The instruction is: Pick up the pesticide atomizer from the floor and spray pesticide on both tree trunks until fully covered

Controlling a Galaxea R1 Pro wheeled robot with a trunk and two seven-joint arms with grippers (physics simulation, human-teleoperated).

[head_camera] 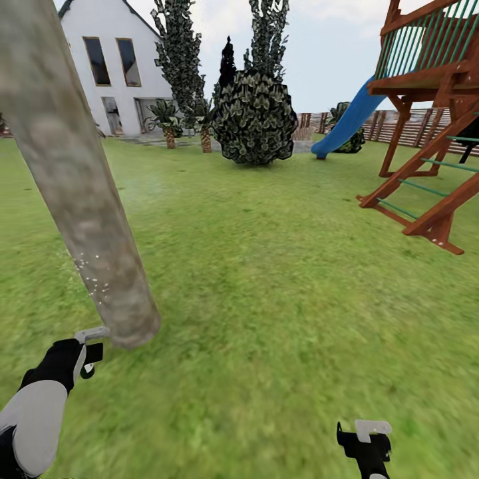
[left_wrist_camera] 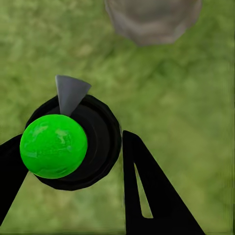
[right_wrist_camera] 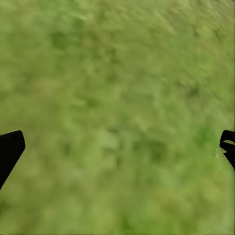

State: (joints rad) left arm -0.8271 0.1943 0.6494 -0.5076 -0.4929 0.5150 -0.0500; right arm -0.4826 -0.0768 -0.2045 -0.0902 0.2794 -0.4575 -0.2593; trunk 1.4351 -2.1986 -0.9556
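A thick pale grey-brown tree trunk (head_camera: 80, 193) rises from the lawn (head_camera: 279, 286) at the left, with small white specks on its lower bark. Its base (left_wrist_camera: 152, 19) also lies just beyond the left gripper. My left gripper (head_camera: 85, 354) sits right beside the foot of the trunk, shut on the pesticide atomizer (left_wrist_camera: 54, 146). The atomizer has a black round body, a bright green ball top and a grey nozzle (head_camera: 92, 332) that points at the trunk. My right gripper (head_camera: 364, 436) hangs low at the right, open over bare grass, its fingers (right_wrist_camera: 10, 149) wide apart.
A wooden play frame (head_camera: 432, 133) with a blue slide (head_camera: 346, 126) stands at the right. A round dark bush (head_camera: 254, 118), narrow column trees (head_camera: 178, 53), small palms (head_camera: 166, 123), a white house (head_camera: 110, 63) and a slat fence (head_camera: 412, 126) lie farther back. Open grass spreads between.
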